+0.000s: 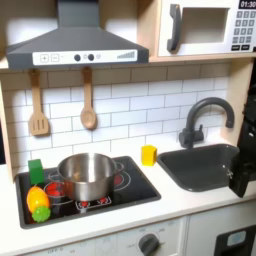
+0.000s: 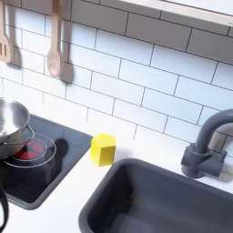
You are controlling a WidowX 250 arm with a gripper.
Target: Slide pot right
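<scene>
Your pot (image 1: 87, 175) looks light, rigid and slick, so hook its rim at 3 o'clock; I cannot tell the jaw state of the gripper (image 1: 243, 170).

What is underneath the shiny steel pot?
The shiny silver steel pot sits on the black stovetop, covering a red burner ring whose edge shows in the second exterior view; the covered part is hidden.

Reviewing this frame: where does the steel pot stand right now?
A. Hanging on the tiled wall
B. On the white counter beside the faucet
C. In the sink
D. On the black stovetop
D: in both exterior views the pot sits on the black stovetop, with the yellow block on the white counter between it and the sink.
</scene>
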